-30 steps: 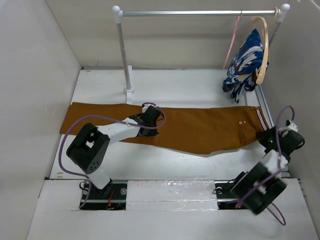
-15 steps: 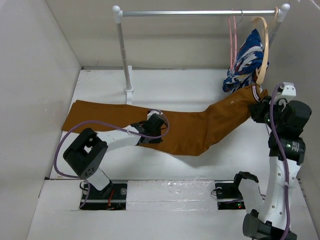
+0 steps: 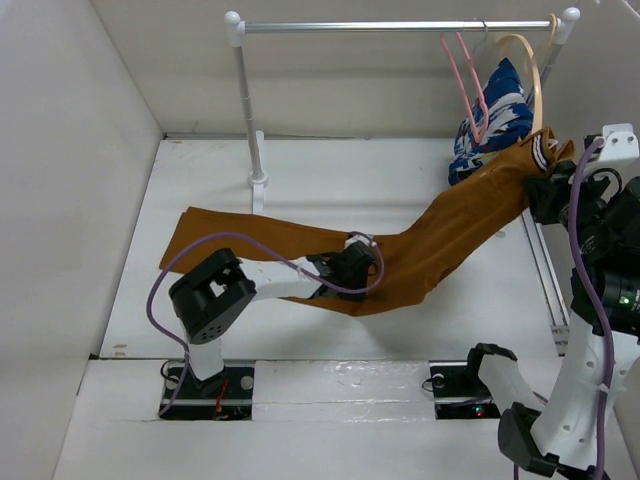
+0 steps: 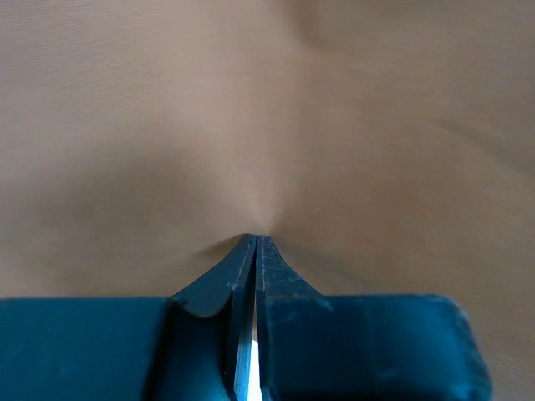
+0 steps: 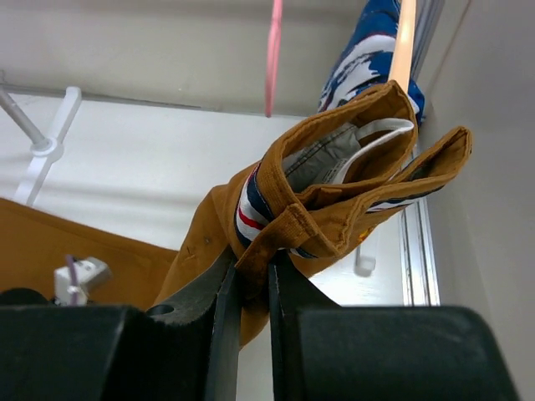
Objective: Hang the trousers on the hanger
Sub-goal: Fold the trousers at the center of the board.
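Note:
The rust-brown trousers (image 3: 440, 235) stretch from the table at the left up to the right, where the striped waistband (image 5: 251, 209) is raised in the air. My right gripper (image 3: 543, 180) (image 5: 255, 267) is shut on that waistband, just below the garments on the rail. My left gripper (image 3: 355, 265) (image 4: 255, 244) is shut with its tips pinching a pucker of the trouser cloth (image 4: 334, 125) at mid-leg, low on the table. The pink hanger (image 3: 465, 75) (image 5: 273, 50) hangs bare on the rail, a little left of and above the waistband.
A pale wooden hanger (image 3: 530, 60) carrying a blue, white and red garment (image 3: 490, 115) hangs at the rail's right end, right beside the lifted waistband. The rack's rail (image 3: 400, 25) and left post (image 3: 245, 110) stand at the back. White walls enclose the table.
My right gripper has risen from the table's right edge with the waistband, up toward the rail. The left gripper and the trousers slid right. The pink hanger has turned on the rail.

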You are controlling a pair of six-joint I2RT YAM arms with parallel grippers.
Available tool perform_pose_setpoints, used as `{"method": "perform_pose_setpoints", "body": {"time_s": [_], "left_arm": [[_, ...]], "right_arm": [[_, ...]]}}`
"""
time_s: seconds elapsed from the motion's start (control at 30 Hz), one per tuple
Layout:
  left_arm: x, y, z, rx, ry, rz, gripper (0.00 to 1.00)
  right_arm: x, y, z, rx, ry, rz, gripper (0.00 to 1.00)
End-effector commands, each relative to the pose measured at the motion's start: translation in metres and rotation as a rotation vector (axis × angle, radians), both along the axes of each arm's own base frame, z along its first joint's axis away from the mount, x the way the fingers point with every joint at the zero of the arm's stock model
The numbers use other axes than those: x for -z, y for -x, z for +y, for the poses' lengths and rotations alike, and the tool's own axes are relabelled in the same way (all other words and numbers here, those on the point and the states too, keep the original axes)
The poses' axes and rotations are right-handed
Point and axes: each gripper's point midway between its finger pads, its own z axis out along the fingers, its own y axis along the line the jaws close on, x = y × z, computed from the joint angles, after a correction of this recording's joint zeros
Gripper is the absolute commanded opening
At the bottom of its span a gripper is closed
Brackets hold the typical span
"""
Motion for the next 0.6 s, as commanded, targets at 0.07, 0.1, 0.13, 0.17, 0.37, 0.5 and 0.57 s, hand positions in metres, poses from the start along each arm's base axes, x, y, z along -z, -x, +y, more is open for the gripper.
{"method": "perform_pose_setpoints", "body": {"time_s": [0.07,0.1,0.13,0.17,0.37,0.5,0.57], "left_arm": [[-0.030,0.033,-0.071,0.164,0.094,-0.009,0.00],[-0.034,0.033,-0.070,0.158,0.087,-0.007,0.00],[-0.037,0.033,-0.069,0.157,0.088,-0.006,0.00],[-0.051,0.021,-0.057,0.102,0.073,-0.059,0.00],[-0.125,-0.074,0.090,-0.285,0.113,-0.235,0.00],[-0.197,-0.126,0.214,-0.602,0.140,-0.384,0.00],[-0.253,-0.141,0.265,-0.724,0.202,-0.496,0.00]], "right_arm": [[-0.037,-0.005,0.043,-0.227,0.047,-0.140,0.00],[-0.033,-0.010,0.050,-0.255,0.037,-0.126,0.00],[-0.030,-0.012,0.058,-0.283,0.023,-0.121,0.00],[-0.025,-0.021,0.063,-0.296,0.009,-0.119,0.00],[-0.031,-0.044,0.151,-0.485,-0.070,-0.135,0.00],[-0.032,-0.074,0.223,-0.566,-0.058,-0.115,0.00],[-0.028,-0.095,0.271,-0.643,-0.059,-0.103,0.00]]}}
